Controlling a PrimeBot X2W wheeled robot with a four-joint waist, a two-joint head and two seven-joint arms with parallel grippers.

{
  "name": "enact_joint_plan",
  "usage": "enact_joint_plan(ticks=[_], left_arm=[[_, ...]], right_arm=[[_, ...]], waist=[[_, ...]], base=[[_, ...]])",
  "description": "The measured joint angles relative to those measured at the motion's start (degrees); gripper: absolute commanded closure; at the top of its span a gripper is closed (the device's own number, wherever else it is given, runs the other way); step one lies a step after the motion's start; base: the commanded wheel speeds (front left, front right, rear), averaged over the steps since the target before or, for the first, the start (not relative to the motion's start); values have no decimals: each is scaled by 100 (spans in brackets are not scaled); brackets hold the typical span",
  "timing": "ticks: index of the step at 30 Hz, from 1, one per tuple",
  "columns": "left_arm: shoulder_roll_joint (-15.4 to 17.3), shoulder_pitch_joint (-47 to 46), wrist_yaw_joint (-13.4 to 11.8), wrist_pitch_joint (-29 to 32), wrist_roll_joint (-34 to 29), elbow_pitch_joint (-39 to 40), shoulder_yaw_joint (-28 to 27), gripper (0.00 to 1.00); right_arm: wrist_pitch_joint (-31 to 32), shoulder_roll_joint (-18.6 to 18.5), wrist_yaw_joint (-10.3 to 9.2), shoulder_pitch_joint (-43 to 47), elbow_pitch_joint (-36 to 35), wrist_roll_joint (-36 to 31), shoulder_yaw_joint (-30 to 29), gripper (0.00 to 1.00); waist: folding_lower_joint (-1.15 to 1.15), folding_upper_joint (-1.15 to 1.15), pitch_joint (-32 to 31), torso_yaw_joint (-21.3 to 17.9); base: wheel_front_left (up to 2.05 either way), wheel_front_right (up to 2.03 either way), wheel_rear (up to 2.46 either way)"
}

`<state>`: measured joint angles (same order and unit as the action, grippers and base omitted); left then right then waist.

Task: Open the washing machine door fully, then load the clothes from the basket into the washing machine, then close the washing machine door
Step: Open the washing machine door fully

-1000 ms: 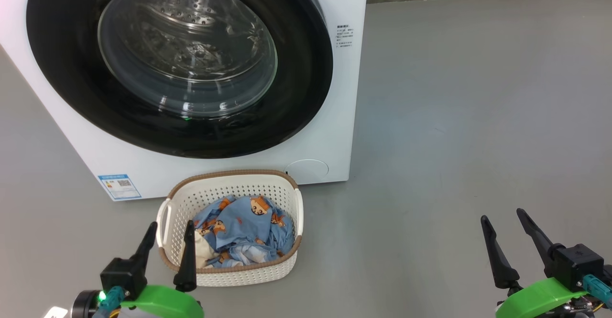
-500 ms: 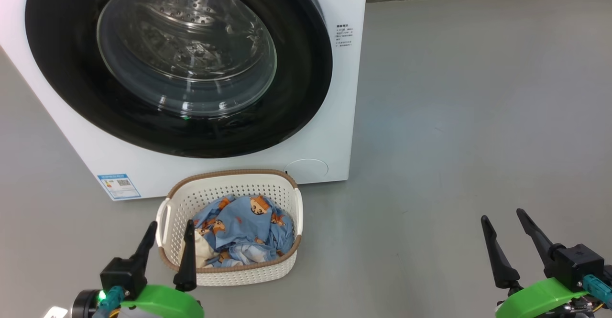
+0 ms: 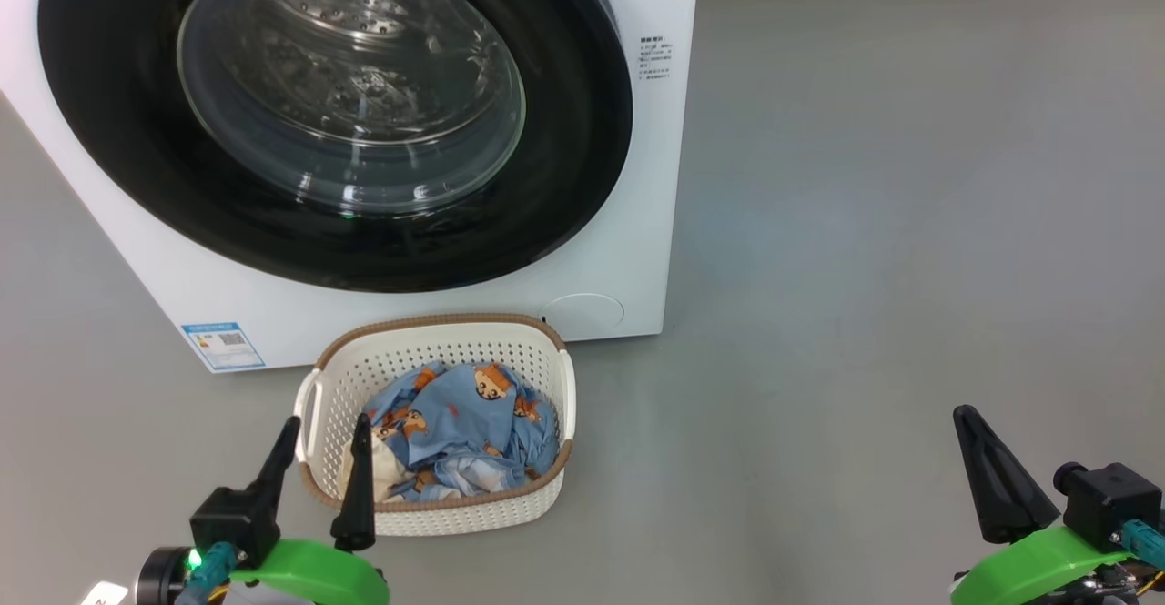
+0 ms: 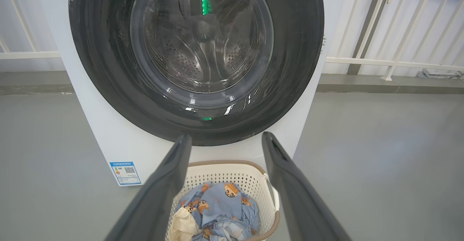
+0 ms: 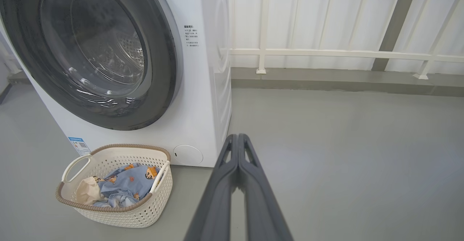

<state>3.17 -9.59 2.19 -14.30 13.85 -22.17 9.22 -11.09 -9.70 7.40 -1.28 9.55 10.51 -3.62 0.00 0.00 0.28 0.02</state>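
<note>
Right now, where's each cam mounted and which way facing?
Head view: head, forward-down at washing machine, basket; left gripper open, right gripper shut.
Left wrist view: left wrist, square at washing machine door; own fingers spread.
Right wrist view: right wrist, obliquely at washing machine's front and side; own fingers together.
Shared: basket with clothes, all three.

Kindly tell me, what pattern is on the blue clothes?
Clothes: orange-brown bear faces; left wrist view.

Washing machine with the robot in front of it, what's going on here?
Nothing is being handled yet. The washing machine door is shut, and the clothes lie in the basket on the floor before the washing machine. The robot's left hand hovers open by the basket; its right hand is shut above the floor.
</note>
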Motion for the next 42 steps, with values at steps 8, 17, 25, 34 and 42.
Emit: enact_joint_plan(ticks=[8, 17, 25, 34, 42], left_arm=[[-19, -10, -52, 0, -13, 147, 4, 0], [-56, -258, -113, -16, -58, 368, 35, 0], [-103, -568, -152, -18, -77, 570, 140, 0], [-119, -833, -252, -18, -77, 726, 291, 0], [-124, -1115, -368, -18, -27, 907, 588, 0]], right_arm=[[89, -119, 0, -327, 115, 536, -90, 100], [282, -194, 0, -1106, 436, 2532, -166, 100], [1210, -230, 0, -2052, 686, 5282, -423, 100], [2248, -297, 0, -3299, 1027, 7023, -577, 100], [3273, -297, 0, -4623, 1833, 7887, -477, 100]], waist=[[0, 0, 220, 14], [0, 0, 634, 67], [0, 0, 1090, 157], [0, 0, 1609, 296], [0, 0, 2061, 421]], base=[[0, 0, 0], [0, 0, 0], [0, 0, 0], [0, 0, 0], [0, 0, 0]])
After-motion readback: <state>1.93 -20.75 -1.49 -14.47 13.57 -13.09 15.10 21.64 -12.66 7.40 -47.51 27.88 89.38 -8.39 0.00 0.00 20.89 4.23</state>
